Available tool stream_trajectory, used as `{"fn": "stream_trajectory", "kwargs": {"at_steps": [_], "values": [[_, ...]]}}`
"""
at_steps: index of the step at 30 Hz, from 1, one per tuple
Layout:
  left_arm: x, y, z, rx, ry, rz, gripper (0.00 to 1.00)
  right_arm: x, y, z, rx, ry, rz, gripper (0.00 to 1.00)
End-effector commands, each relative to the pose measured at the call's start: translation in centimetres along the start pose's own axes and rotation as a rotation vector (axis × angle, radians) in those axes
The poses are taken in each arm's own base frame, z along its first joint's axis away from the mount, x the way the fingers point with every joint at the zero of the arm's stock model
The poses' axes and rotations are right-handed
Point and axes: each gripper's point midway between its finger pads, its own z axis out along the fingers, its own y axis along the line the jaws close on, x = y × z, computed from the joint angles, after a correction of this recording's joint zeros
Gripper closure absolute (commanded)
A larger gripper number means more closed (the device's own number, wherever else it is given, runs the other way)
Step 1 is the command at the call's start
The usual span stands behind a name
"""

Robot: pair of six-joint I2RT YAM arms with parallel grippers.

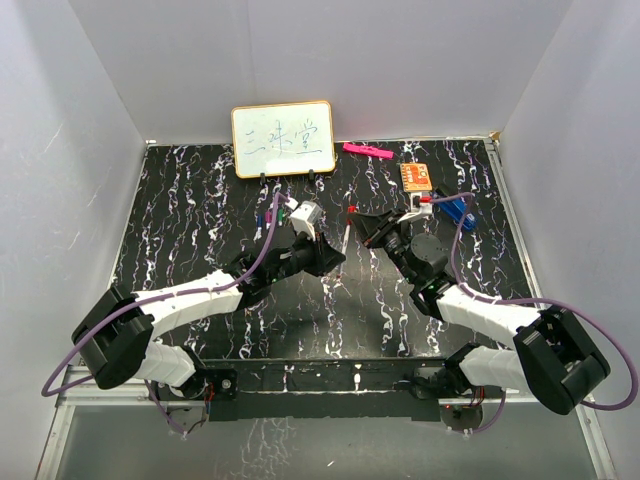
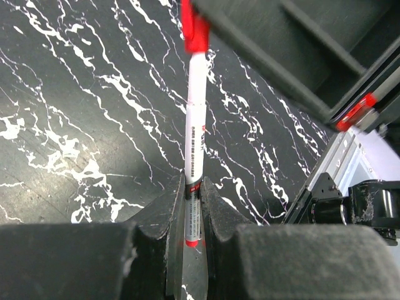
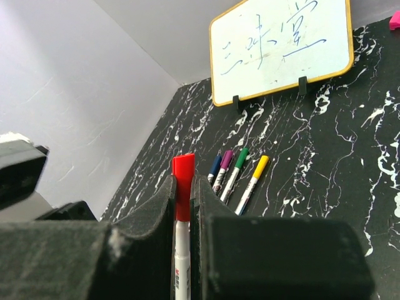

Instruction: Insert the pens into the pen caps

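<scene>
Over table (image 1: 190,220), left gripper (image 2: 194,195) and right gripper (image 3: 183,190) pinch 1 pen (image 2: 195,125).

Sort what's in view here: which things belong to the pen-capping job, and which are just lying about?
Job: red pen, held by the left gripper; red cap, held by the right gripper; four other pens, lying capped.
Lying about: whiteboard, pink bar, orange card, blue object.

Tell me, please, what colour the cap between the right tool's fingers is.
Red; the cap shows best in the right wrist view.
</scene>
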Motion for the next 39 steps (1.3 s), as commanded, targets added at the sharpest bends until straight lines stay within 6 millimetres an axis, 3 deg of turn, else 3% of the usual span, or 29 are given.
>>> {"fn": "stream_trajectory", "kwargs": {"at_steps": [1, 10, 18, 28, 31, 39], "values": [[-5.2, -2.5, -0.9, 0.060, -0.153, 0.027, 1.00, 0.3, 0.6, 0.5, -0.007, 0.029, -0.054, 1.00], [-5.1, -2.2, -0.8, 0.043, -0.154, 0.029, 1.00, 0.0, 0.8, 0.6, -0.012, 0.031, -0.074, 1.00], [-5.2, -1.7, -0.1, 0.028, -0.170, 0.024, 1.00, 1.2, 1.3, 0.6, -0.041, 0.093, -0.051, 1.00], [-8.4, -1.7, 0.3, -0.010, -0.266, 0.091, 1.00, 4.0, 0.4, -0.3, -0.034, 0.207, -0.052, 1.00], [-8.3, -1.0, 1.4, -0.030, -0.262, 0.092, 1.00, 4.3, 0.4, -0.5, -0.034, 0.221, -0.059, 1.00], [-10.9, 0.1, 1.8, -0.052, -0.330, 0.083, 1.00, 5.1, 0.0, -1.0, -0.030, 0.257, -0.085, 1.00]]}}
